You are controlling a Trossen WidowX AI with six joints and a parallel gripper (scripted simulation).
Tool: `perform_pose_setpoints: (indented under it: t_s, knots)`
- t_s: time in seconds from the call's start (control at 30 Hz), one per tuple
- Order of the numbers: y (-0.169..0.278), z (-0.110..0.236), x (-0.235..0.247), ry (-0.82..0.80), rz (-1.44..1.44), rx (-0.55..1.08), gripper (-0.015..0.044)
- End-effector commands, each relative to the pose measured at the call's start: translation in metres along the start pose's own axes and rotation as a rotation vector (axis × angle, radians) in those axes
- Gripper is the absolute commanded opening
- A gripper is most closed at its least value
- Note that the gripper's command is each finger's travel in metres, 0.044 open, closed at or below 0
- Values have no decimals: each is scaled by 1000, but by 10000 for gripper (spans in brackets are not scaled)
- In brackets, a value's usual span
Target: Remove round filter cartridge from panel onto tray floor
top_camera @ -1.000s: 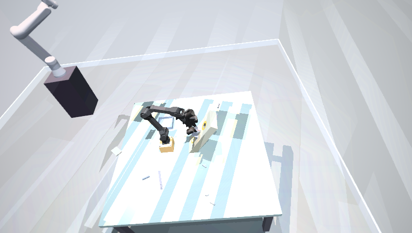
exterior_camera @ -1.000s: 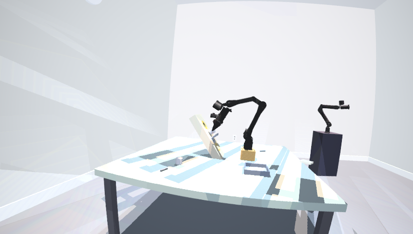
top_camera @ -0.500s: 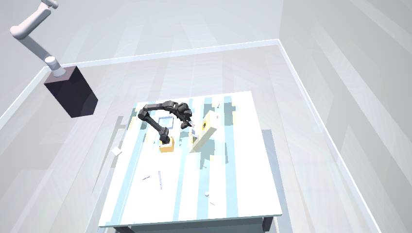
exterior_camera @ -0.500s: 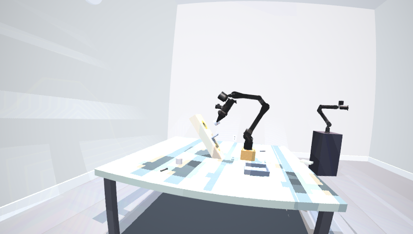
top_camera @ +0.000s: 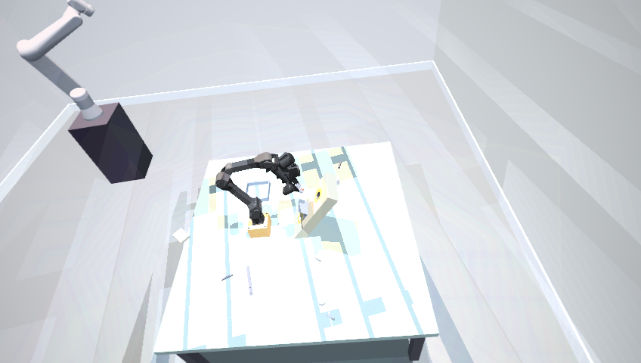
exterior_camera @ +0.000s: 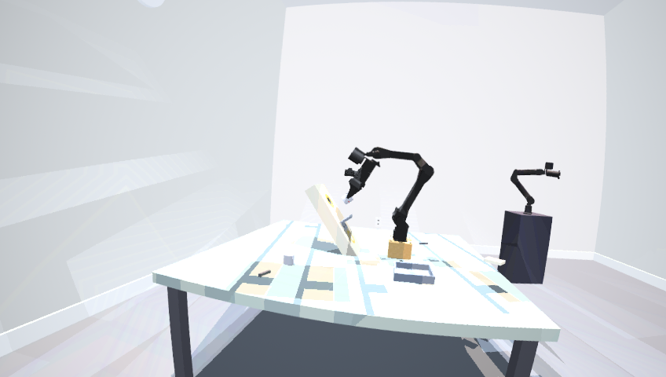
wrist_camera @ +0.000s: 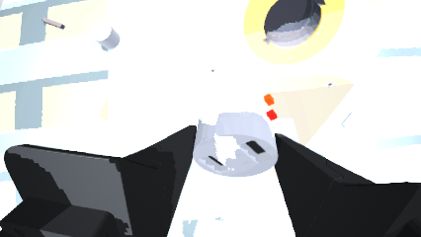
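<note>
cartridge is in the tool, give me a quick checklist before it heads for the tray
1. Cartridge gripped between both fingers of the tool: ok.
2. Cartridge out of its socket in the panel, the hole showing dark inside its yellow ring: ok.
3. Cartridge off the panel face, with a gap visible in the exterior view: ok.
4. Slotted face toward the wrist camera, both slots showing: ok.
5. Tray on the table near the arm's base, nothing seen inside it: ok.
6. Grip firm enough for the carry: cannot tell.
</note>
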State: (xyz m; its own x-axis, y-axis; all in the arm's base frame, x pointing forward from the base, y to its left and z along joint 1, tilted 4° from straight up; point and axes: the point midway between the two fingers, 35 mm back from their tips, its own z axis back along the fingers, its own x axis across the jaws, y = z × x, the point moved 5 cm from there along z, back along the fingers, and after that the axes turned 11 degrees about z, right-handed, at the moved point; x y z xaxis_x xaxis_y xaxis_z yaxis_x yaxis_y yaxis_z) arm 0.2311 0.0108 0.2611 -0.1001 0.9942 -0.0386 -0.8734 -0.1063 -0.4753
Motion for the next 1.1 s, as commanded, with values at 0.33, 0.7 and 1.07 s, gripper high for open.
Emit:
perform_pose_setpoints:
  t_s: [0.33, 0.7, 1.07]
  knots:
    - [-5, -4, 33, -3, 3, -7, 0]
    - [2, 4, 78, -134, 238, -34, 0]
    - [18, 17, 123, -277, 490, -61, 0]
